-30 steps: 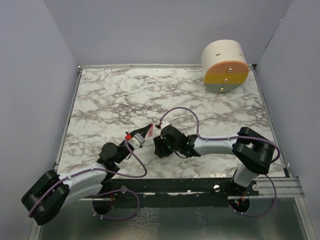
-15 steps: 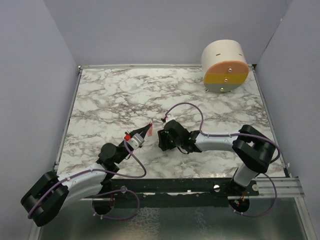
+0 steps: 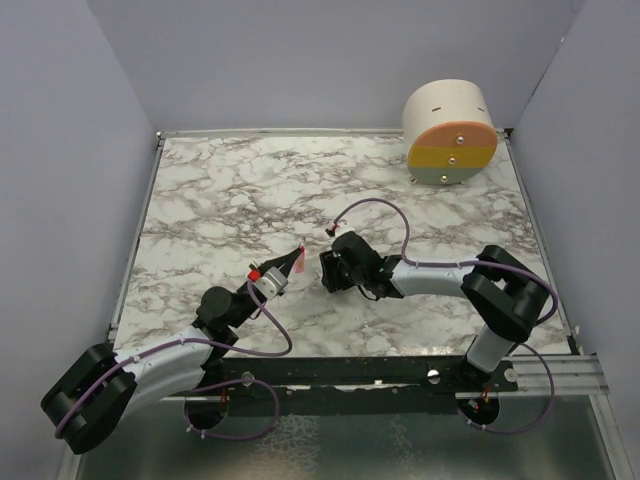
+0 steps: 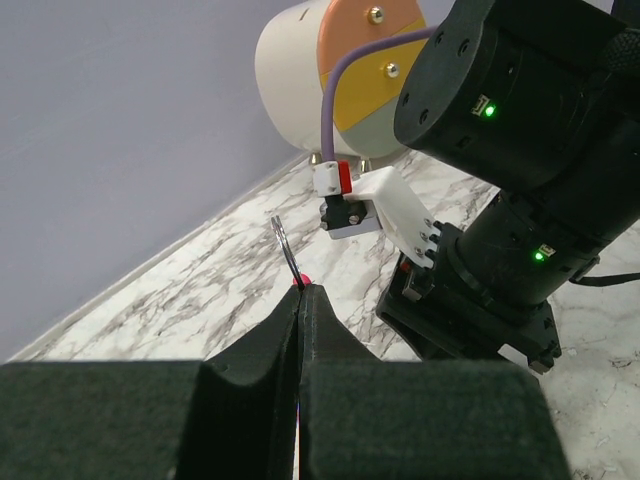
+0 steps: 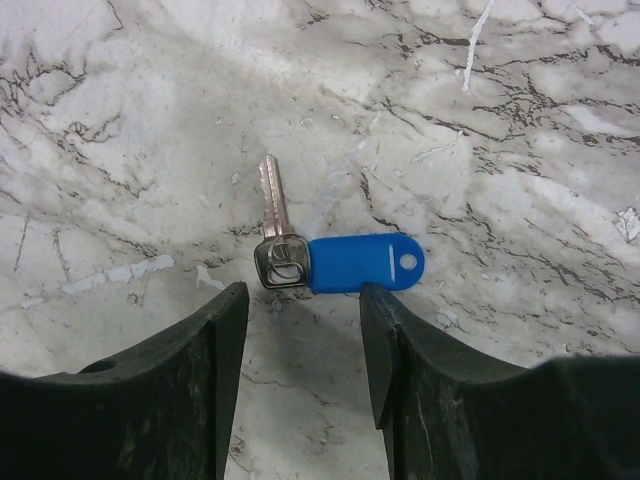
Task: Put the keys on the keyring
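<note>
The key point(image 5: 340, 262), a metal head with a short silver blade and a blue plastic tag beside it, lies flat on the marble in the right wrist view. My right gripper point(image 5: 303, 300) hangs open over the table, its fingertips just short of the key and on either side of it. In the top view the right gripper point(image 3: 327, 272) hides the key. My left gripper point(image 4: 303, 292) is shut on the keyring point(image 4: 283, 245); the thin wire ring and a bit of the pink-red tag stick out past the tips. From above, the left gripper point(image 3: 288, 264) points at the right one, a small gap apart.
A cream drum point(image 3: 450, 133) with an orange, yellow and grey face stands at the back right corner. Purple walls close in the table on three sides. The right arm's black wrist point(image 4: 520, 200) fills the space just right of the keyring.
The right gripper has shifted a little away from the near edge and to the right. The left arm and the keyring have not moved.
</note>
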